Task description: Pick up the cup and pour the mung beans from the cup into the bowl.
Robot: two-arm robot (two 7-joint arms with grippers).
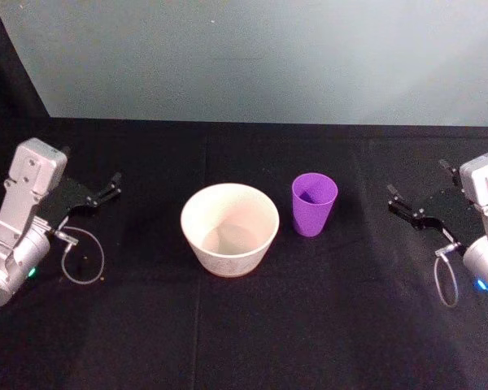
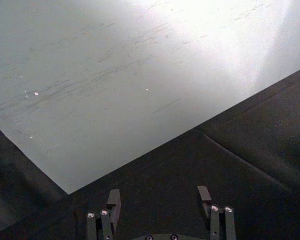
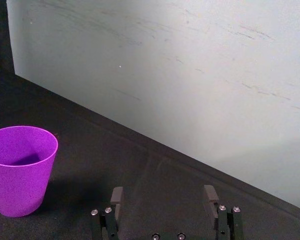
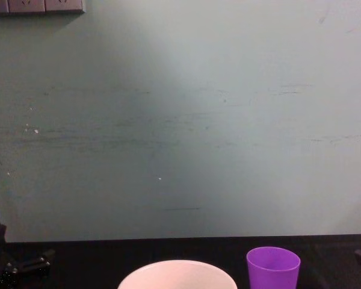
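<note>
black cloth covers the desk (image 1: 244, 341); the purple cup (image 1: 314, 204) stands upright just right of the white bowl (image 1: 229, 229). left hand (image 2: 160, 196) and right hand (image 3: 163, 193) sit at the desk's sides, both spread wide, holding nothing.

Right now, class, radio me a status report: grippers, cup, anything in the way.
Left gripper open, parked far left. Right gripper open, far right. Cup upright, right of bowl, untouched. Nothing blocking approach from the right.
</note>
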